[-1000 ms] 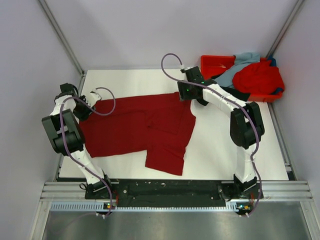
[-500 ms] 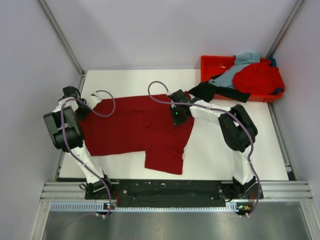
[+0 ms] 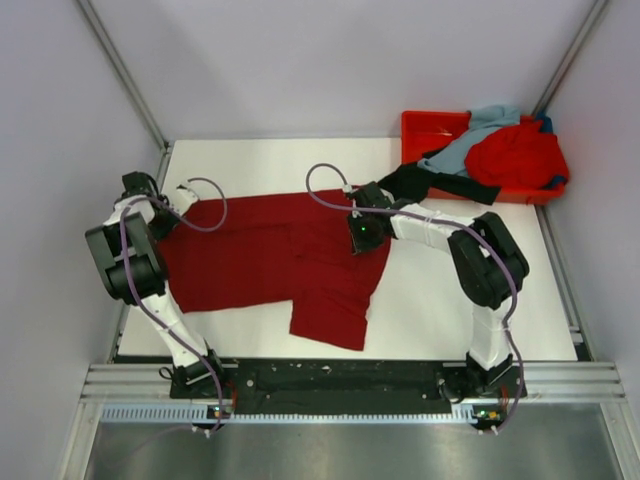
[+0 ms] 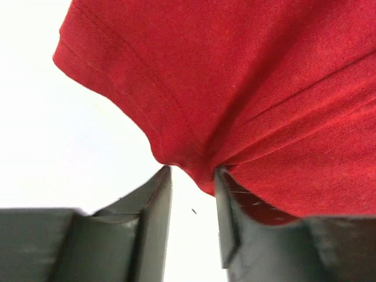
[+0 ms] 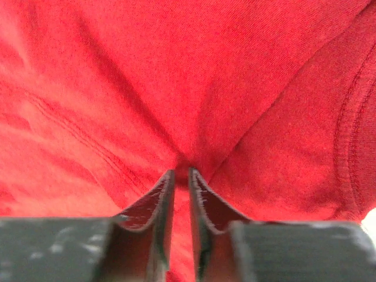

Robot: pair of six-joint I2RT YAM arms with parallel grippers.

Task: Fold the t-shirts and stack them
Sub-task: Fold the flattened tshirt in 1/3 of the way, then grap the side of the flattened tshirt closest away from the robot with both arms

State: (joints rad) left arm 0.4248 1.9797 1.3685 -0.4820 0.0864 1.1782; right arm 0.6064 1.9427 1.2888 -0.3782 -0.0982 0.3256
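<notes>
A white table (image 3: 450,300) fills the floor of a small booth. Pale grey walls enclose it: a back wall (image 3: 340,60), a left wall (image 3: 45,160) and a right wall (image 3: 612,210). Slim aluminium struts (image 3: 120,70) run along the corners where the walls meet. A ribbed aluminium rail (image 3: 110,380) crosses the table's near edge, with a brushed grey metal sheet (image 3: 350,452) below it. The light is even and diffuse, casting only faint shadows.

Shirt (image 3: 255,255) centre, tray (image 3: 422,124) far R
</notes>
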